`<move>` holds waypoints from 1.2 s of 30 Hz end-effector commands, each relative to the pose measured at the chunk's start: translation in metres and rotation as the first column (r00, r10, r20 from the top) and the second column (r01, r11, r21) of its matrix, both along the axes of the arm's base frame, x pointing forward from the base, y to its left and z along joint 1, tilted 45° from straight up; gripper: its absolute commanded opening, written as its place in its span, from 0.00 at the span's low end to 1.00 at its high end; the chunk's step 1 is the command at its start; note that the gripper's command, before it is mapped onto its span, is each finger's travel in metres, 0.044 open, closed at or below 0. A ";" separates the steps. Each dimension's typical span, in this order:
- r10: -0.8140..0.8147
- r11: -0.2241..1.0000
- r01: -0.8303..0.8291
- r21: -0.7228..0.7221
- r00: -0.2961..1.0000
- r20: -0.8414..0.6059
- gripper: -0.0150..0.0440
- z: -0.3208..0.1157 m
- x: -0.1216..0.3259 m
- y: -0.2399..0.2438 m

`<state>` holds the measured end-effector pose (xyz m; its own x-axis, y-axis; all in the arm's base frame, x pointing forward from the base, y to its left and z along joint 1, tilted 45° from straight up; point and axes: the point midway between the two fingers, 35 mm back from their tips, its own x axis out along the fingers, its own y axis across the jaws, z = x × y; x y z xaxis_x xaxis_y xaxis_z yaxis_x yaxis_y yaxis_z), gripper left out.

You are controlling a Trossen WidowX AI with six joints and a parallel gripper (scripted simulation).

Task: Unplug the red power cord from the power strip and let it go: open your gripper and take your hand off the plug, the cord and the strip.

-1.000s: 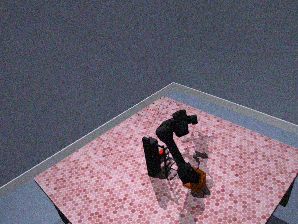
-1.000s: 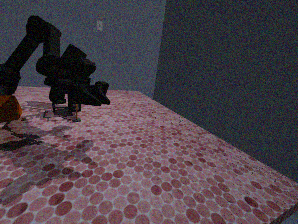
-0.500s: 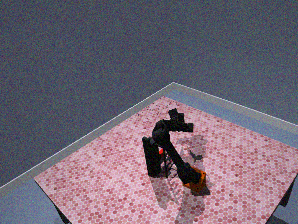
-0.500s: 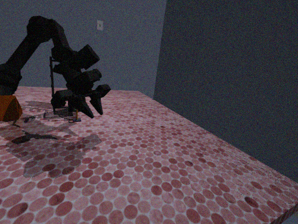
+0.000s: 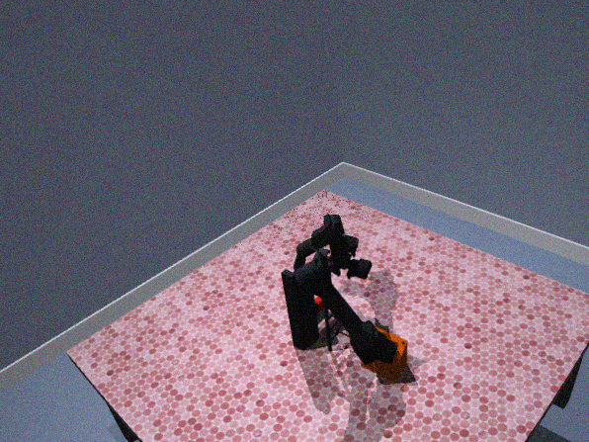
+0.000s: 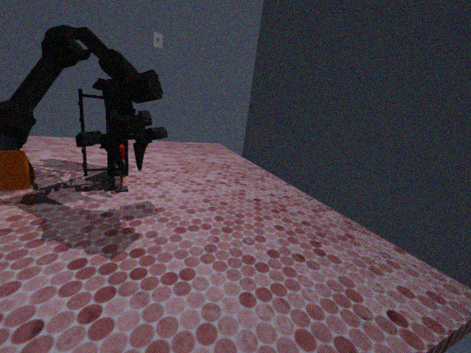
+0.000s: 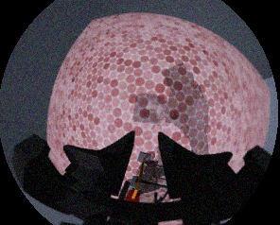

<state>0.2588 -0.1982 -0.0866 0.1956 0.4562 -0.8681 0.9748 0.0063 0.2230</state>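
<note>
The red plug (image 6: 122, 152) sits in the upright black power strip (image 5: 299, 310) on the dotted table (image 6: 245, 260). The gripper (image 6: 127, 161) points down over it, fingers open above the plug; they hold nothing. The orange base (image 5: 390, 360) stands nearby.

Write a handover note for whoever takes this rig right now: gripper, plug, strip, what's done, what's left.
Gripper: partly open, pointing down at the red plug, holding nothing.
Red plug: seemingly seated in the upright black power strip, near the arm's orange base.
Done: approach only.
Left: close on the plug, pull it out, open, back away from plug, cord and strip.
</note>
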 end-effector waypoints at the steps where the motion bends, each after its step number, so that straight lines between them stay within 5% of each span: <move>1: -0.037 0.970 0.072 0.231 0.988 -0.151 0.53 0.067 -0.004 0.037; 36: -0.040 0.950 0.102 0.296 0.977 -0.208 0.53 0.107 -0.005 0.069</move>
<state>0.2542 -0.1352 0.0159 0.0778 0.6909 -0.7188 0.9948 -0.1009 0.0107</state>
